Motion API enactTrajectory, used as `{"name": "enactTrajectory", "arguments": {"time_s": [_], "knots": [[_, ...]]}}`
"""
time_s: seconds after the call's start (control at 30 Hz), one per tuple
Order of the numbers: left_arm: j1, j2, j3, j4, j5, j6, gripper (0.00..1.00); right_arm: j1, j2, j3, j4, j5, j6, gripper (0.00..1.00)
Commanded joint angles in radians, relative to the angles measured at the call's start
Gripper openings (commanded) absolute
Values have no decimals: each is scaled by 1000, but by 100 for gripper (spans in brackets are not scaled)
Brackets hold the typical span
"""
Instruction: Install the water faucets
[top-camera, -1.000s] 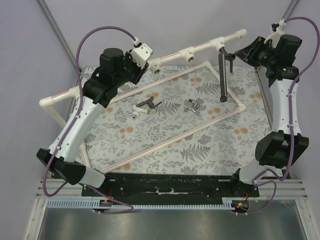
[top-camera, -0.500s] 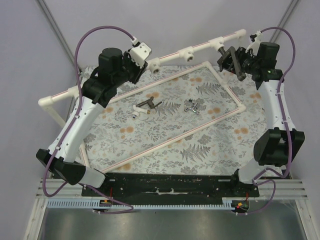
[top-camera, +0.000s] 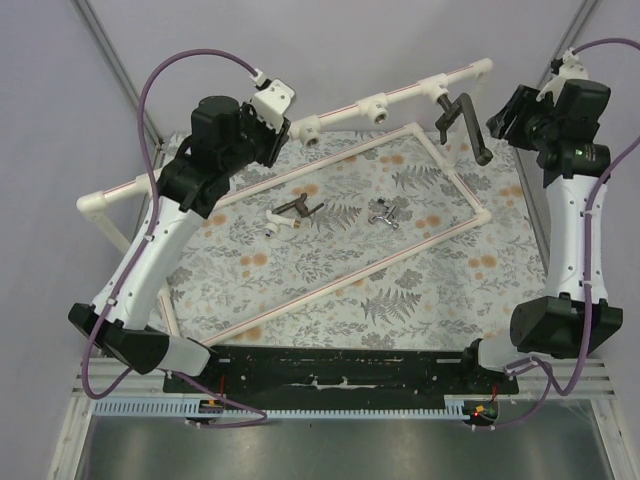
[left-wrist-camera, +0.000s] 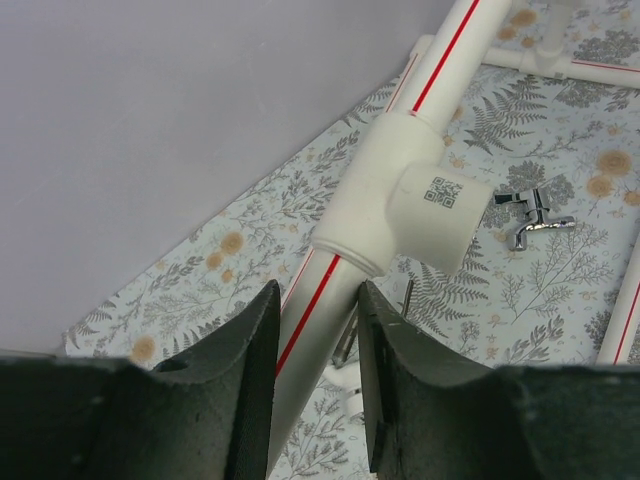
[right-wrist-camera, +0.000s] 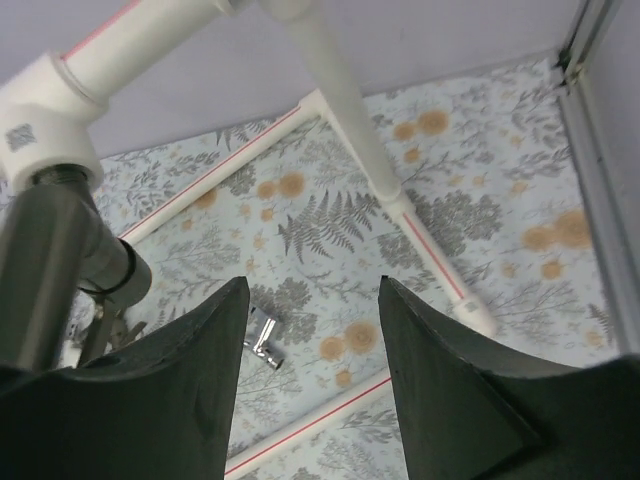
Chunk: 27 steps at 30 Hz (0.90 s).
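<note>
The long dark faucet (top-camera: 466, 122) sits in the right socket of the white pipe frame (top-camera: 352, 106), its spout slanting down to the right; it fills the left of the right wrist view (right-wrist-camera: 55, 260). My right gripper (top-camera: 503, 118) is open and empty just right of it (right-wrist-camera: 310, 340). My left gripper (top-camera: 283, 128) is shut on the frame's raised pipe (left-wrist-camera: 400, 200) just below a tee socket. The short dark faucet (top-camera: 295, 211) and the silver cross-handled faucet (top-camera: 386, 213) lie loose on the mat; the silver one also shows in both wrist views (left-wrist-camera: 532, 210) (right-wrist-camera: 262, 340).
A flowered mat (top-camera: 420, 290) covers the table. The frame's lower rectangle of thin pipes (top-camera: 330, 285) lies flat on it around the two loose faucets. Grey walls stand close behind and a metal post (right-wrist-camera: 590, 40) stands at the right.
My right gripper turned the long faucet at its socket, let it go and drew back to the right. The spout now slants instead of hanging straight down. The left arm shifted slightly to the left.
</note>
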Motion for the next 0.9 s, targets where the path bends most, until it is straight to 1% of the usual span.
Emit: {"name": "enactTrajectory", "arguments": {"time_s": [0.0, 0.13, 0.27, 0.37, 0.43, 0.5, 0.63, 0.7, 0.77, 0.87], "knots": [[15, -22, -3, -16, -67, -67, 2, 9, -43, 173, -55, 102, -128, 63], [15, -25, -4, -16, -68, -65, 2, 49, -29, 290, -59, 45, -132, 63], [15, -27, -8, -16, -71, -65, 2, 164, 24, 422, -121, 82, -200, 66], [15, -27, -12, -16, -76, -62, 2, 200, 81, 488, -165, 111, -217, 66], [13, -28, -14, -14, -77, -62, 2, 201, 118, 526, -196, 145, -238, 67], [15, -30, -15, -16, -82, -61, 2, 201, 152, 553, -222, 156, -238, 68], [15, -30, -15, -23, -91, -42, 2, 203, 207, 582, -288, 174, -289, 69], [15, -27, -12, -31, -99, -22, 4, 203, 222, 579, -309, 179, -301, 70], [16, -25, -6, -46, -96, 10, 8, 201, 229, 570, -323, 176, -307, 71], [16, -24, 11, -80, -84, 62, 23, 201, 232, 562, -325, 176, -310, 71]]}}
